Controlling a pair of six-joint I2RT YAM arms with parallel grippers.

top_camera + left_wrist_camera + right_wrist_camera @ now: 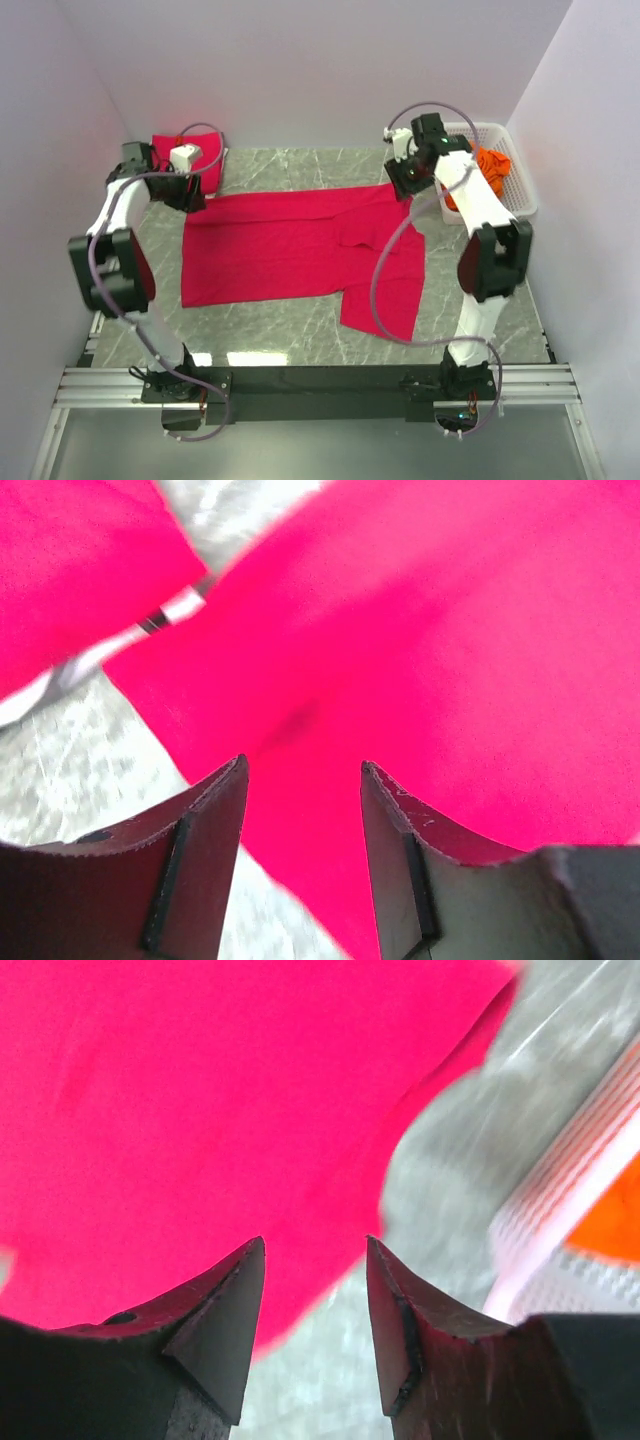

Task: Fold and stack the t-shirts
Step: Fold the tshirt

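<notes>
Left pincer (303,770) and right pincer (315,1245) are hovering released over the red t-shirt (290,250). A basket (524,185) is sitting at the counter's (280,330) far-right corner.

We see the crimson t-shirt (290,250) as soft, matt cloth, faintly creased. The surface (290,330) looks like smooth grey marbled stone with a slight sheen. The basket (524,188) is white plastic lattice, and the orange t-shirt (492,165) is matt cloth.

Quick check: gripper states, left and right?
Left gripper: open, holding nothing, over the red t-shirt.
Right gripper: open, holding nothing, at that shirt's edge.
</notes>
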